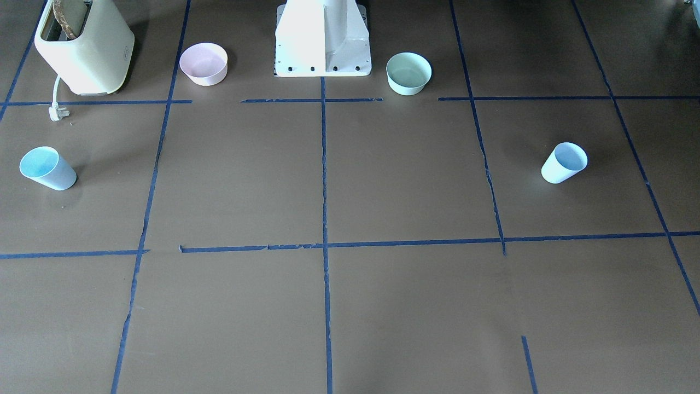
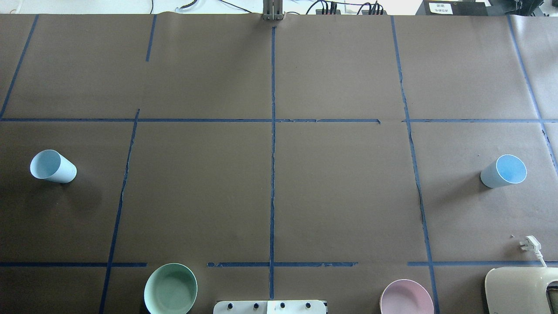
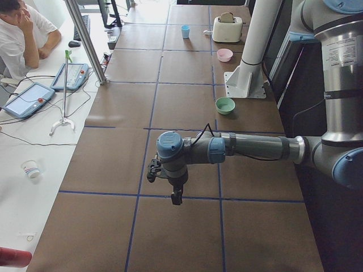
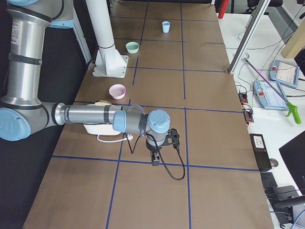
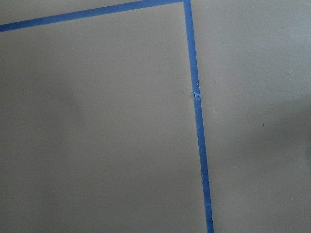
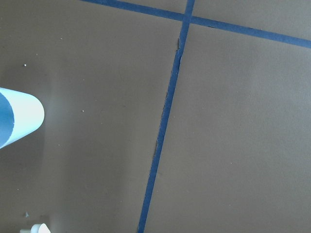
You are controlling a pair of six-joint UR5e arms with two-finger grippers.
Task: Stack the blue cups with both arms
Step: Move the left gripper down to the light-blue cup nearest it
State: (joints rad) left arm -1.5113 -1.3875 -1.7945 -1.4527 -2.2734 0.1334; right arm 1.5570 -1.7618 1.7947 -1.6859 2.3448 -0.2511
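**Blue cups (image 1: 48, 168) well apart on the table (image 1: 350, 306), one at each end**

Front-facing view: the right-side cup sits at 9 o'clock, upright and mouth up. The left-side cup (image 1: 564, 162) stands the same way at 3 o'clock. A pink bowl (image 1: 203, 64) is at 11 o'clock and a mint-green bowl (image 1: 408, 73) at 1 o'clock, either side of the white pedestal base (image 1: 322, 41) at 12. A cream toaster (image 1: 85, 46) fills the 10 o'clock corner, with its plug (image 1: 57, 113) lying loose on the table below it.

Overhead view: the cups are swapped, with the left-side cup at 9 o'clock and the right-side cup at 3. Both bowls are at the 6 o'clock edge.

Left side view: the left arm (image 3: 249, 148) reaches out level over the table. Its jaws point down above a tape line, and I cannot tell whether they are open or closed. The right-side cup shows at 12 o'clock, beside the toaster.

Right side view: the right arm (image 4: 95, 114) reaches out in the same way, jaws pointing down. I cannot tell their state either. The left-side cup is at 12 o'clock.

Left wrist view: only table and blue tape (image 5: 197, 116).

Right wrist view: the right-side cup is cut off by the frame edge at 9 o'clock.
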